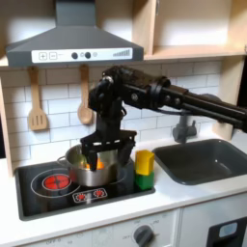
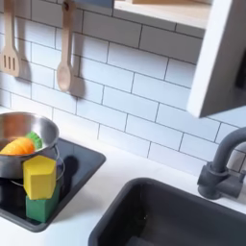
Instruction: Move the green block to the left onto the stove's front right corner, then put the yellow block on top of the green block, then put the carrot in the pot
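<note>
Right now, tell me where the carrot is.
The carrot lies inside the pot at the second exterior view's left, on the stove, just behind the yellow block stacked on the green block.

yellow block [image 2: 39, 177] atop green block [image 2: 41, 206]

Both exterior views are small, soft and low in detail. In the first exterior view, even, fairly bright light falls from above; the arm [image 1: 159, 96] looks slightly smeared. In the second exterior view, the pot [image 2: 12, 130] shows pale glare, and the faucet [image 2: 223, 165] is blurred.
</note>
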You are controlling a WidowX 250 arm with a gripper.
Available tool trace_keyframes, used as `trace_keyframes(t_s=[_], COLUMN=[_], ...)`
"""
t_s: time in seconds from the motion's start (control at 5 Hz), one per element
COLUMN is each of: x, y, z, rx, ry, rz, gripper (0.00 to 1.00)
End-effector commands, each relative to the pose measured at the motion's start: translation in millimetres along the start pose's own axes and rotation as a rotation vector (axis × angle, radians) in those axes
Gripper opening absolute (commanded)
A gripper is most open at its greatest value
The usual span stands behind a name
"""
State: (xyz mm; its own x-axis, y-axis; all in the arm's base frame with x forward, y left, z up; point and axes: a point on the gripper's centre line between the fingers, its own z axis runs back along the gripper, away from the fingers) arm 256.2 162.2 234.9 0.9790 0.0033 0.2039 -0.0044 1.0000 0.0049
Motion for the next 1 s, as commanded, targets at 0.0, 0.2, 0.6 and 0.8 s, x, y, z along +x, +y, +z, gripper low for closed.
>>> trace_keyframes(t_s=[0.0, 0.2, 0.6, 0.8], x=[-23, -32, -43, -44], y=[-22.2, -32.3, -45.2, -53.7], z=[4.0, 6.6, 7.4, 6.8], rx=[-0.036, -0.046, -0.059, -0.071], ry=[0.01, -0.002, 0.011, 0.009], rz=[-0.064, -0.095, -0.113, -0.133], gripper=[1.0, 1.0, 1.0, 1.0])
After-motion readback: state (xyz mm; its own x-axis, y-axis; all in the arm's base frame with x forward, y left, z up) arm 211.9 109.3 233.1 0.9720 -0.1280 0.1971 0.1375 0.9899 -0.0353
